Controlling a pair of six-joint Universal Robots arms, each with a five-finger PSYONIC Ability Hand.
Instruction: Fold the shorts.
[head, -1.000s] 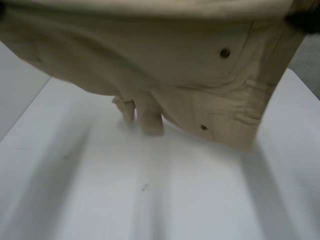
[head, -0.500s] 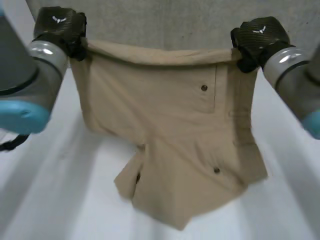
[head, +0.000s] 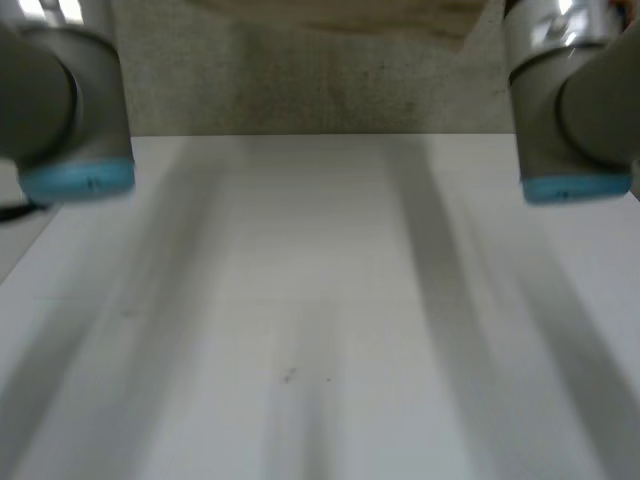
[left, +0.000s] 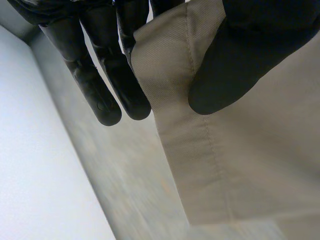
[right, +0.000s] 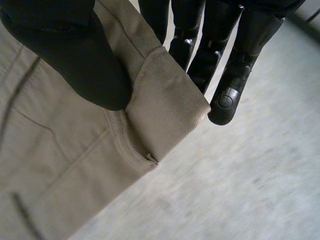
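Head view: high, down onto table (head: 300, 300). Wrist views: very close along fingers (left: 97, 92), both sharing shorts (right: 60, 165).

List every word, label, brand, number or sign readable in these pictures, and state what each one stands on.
None: no word, number, brand or sign can be read in any view.
The shorts show plain tan cloth and stitching, with no tag or print.
The left hand and the right hand show bare black surfaces with no marking.
The table carries no writing.
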